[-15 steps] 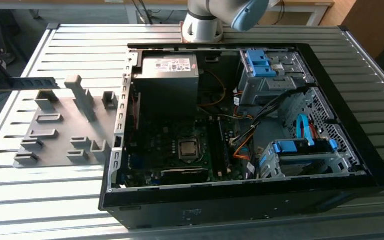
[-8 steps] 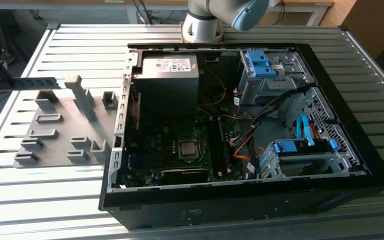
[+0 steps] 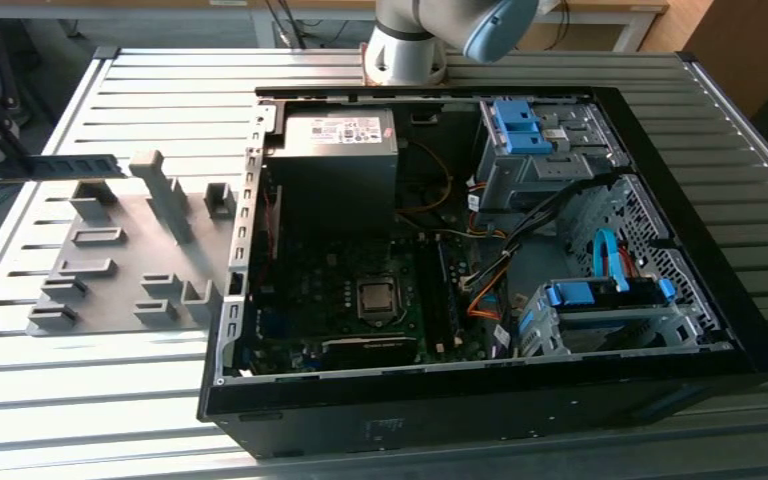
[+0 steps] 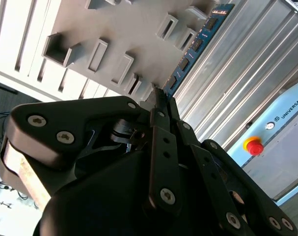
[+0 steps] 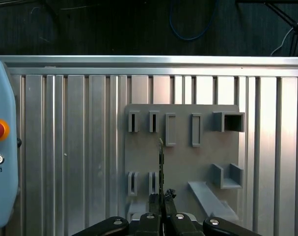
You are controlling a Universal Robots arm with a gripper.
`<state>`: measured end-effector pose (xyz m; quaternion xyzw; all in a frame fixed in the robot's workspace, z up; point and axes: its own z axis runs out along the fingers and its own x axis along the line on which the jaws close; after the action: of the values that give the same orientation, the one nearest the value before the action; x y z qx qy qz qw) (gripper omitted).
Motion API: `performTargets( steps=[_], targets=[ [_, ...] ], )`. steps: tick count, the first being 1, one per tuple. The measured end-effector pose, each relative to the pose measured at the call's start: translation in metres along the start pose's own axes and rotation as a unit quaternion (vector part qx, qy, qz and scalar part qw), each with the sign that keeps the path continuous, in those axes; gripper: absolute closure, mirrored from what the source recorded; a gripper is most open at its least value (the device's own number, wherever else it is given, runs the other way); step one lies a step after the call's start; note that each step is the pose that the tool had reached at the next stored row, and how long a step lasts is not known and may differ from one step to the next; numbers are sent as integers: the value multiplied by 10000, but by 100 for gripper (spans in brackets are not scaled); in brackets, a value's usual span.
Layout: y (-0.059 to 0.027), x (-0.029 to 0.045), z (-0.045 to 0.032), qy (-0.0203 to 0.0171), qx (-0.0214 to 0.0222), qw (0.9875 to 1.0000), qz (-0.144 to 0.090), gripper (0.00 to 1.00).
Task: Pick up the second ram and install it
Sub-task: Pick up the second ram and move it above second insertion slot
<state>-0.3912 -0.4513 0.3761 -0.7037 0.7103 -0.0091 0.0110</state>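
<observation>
The end effector (image 4: pixel 161 98) is clenched on one end of the second ram (image 3: pixel 75 165), leaving its length free; the stick hangs on edge over the grey tray (image 3: pixel 131 258) at the exterior view's upper left

We log the obstacles: the grey tray (image 3: pixel 124 270) has a tall post (image 3: pixel 168 200) just beside the second ram (image 3: pixel 75 166). The case wall (image 3: pixel 240 230) fences the motherboard (image 3: pixel 311 285), and cables (image 3: pixel 488 272) crowd it. The case top is open.

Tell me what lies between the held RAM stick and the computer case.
The grey slotted tray, seen in the exterior view, sits on the table between the RAM stick and the open computer case.
</observation>
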Motion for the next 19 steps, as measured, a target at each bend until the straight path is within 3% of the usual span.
performTargets(
  steps=[19],
  targets=[
    [-93, -1, 2, 0, 0, 10000, 0, 86]
  ],
)
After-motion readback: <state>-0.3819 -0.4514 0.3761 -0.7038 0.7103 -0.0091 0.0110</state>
